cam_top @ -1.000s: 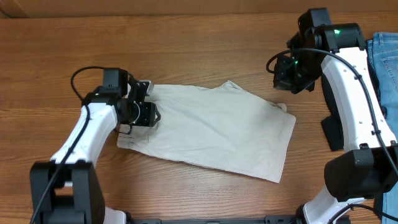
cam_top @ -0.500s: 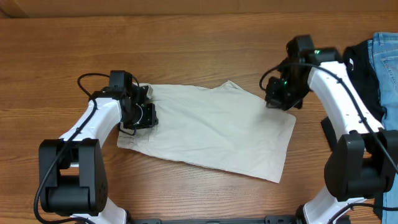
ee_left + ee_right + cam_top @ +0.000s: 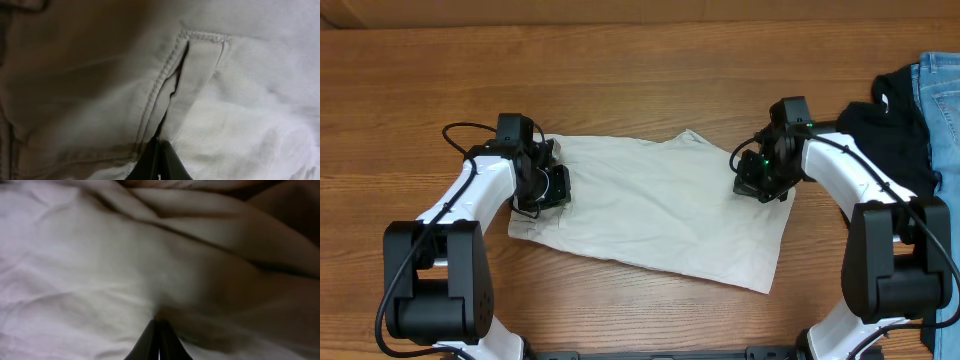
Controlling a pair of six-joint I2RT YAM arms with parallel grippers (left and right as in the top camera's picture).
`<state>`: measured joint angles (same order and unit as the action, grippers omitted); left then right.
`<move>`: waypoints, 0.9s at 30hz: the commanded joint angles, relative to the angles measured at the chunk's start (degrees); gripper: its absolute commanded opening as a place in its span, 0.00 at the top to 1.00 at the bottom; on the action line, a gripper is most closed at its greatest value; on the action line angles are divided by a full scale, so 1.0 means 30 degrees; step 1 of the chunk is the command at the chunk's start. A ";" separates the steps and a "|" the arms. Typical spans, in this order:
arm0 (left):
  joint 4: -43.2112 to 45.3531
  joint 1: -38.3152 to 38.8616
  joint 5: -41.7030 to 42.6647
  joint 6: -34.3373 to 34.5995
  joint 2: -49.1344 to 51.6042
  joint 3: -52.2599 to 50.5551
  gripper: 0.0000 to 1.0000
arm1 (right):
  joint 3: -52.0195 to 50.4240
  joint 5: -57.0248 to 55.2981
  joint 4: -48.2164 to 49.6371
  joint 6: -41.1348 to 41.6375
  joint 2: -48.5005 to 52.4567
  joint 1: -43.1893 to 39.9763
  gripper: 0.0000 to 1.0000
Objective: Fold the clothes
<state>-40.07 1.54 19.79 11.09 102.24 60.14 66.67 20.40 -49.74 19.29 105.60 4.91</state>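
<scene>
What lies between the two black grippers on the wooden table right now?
Only the cream khaki cotton shorts: their flat cloth spans from the left gripper to the right gripper, with nothing on it, as the overhead view shows.

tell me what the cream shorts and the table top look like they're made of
shorts: woven cotton twill by the look, matte cream; a fine ribbed weave and a stitched pocket edge show in the left wrist view. table: wood or wood-look laminate, low sheen; grain streaks run along it, which one is unclear.
</scene>
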 commanded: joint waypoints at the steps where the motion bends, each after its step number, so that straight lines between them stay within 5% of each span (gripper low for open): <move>1: -0.0452 0.0087 -0.0459 0.0568 0.0393 0.0277 0.96 | -0.0656 0.0226 0.1166 0.0663 -0.0015 -0.0015 0.96; 27: -0.0430 0.0102 -0.0109 0.4830 0.0423 0.0240 0.96 | -0.0692 -0.2514 0.8473 0.1508 0.1923 -0.0182 0.96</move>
<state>-41.12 1.54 19.49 23.27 102.35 60.27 64.38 13.87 -24.73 23.83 109.51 4.89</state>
